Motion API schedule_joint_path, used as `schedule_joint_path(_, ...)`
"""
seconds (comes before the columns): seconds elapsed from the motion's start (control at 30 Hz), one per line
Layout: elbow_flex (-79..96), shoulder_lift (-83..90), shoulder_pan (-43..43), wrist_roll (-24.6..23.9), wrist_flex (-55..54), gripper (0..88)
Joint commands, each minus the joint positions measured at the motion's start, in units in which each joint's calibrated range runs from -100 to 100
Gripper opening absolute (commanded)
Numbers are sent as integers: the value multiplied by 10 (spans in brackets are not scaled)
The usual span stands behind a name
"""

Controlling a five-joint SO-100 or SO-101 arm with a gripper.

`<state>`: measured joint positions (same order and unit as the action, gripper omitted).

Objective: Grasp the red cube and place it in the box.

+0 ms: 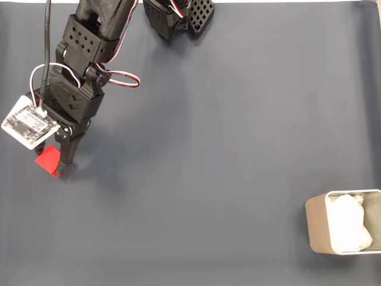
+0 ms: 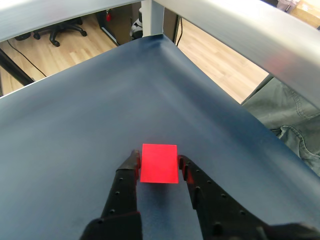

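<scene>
The red cube (image 1: 46, 159) lies at the far left of the dark mat in the fixed view, partly under the arm's wrist. My gripper (image 1: 55, 165) reaches down over it. In the wrist view the red cube (image 2: 159, 163) sits between the two black fingers (image 2: 126, 175), and both tips press against its sides, so my gripper (image 2: 158, 159) is shut on it. I cannot tell whether the cube is resting on the mat or raised just off it. The beige box (image 1: 315, 225) with white lining stands at the lower right corner, far from the cube.
The arm's base (image 1: 178, 18) stands at the top of the mat, and a white camera board (image 1: 30, 122) sticks out from the wrist. A metal frame rail (image 2: 240, 30) borders the mat's far side, with grey-green cloth (image 2: 290, 120) beyond it.
</scene>
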<state>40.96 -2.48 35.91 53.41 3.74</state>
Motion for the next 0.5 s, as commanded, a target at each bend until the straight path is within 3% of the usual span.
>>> schedule_joint_path(0.0,-22,14,3,10,-5,155)
schedule_joint_path(0.13,-15,13,6,17,-5,163)
schedule_joint_path(0.33,-8,14,7,14,-9,262)
schedule_joint_path(0.47,-8,13,7,13,-10,280)
